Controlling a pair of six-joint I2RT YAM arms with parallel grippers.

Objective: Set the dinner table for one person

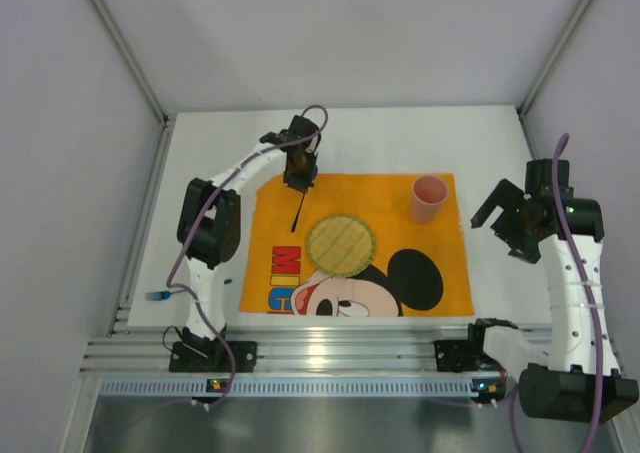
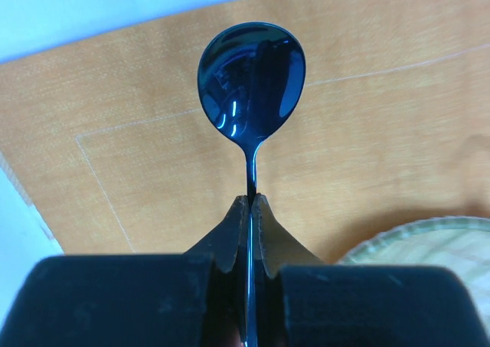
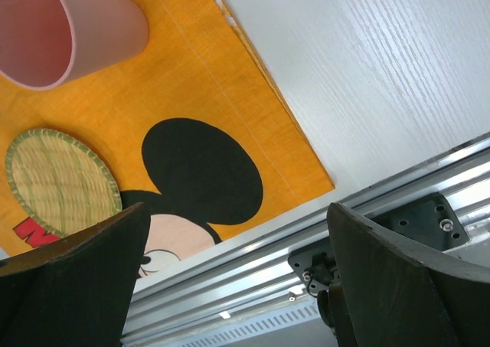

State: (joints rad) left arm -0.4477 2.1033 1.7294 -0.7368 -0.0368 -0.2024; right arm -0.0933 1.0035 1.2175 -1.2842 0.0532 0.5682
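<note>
My left claw [image 2: 250, 209] is clamped on the spoon [image 2: 251, 79] handle. In the top view the spoon's long axis runs down-frame over the orange mat [image 1: 440, 263] on the table [image 1: 400, 138]. The woven plate [image 1: 341, 243] lies just lower right. My right claw [image 1: 507, 218] gapes apart at the far right.

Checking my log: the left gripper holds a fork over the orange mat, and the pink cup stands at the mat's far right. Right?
The left gripper holds a spoon, not a fork; the left wrist view shows its round bowl. Orange mat and pink cup are right.
</note>
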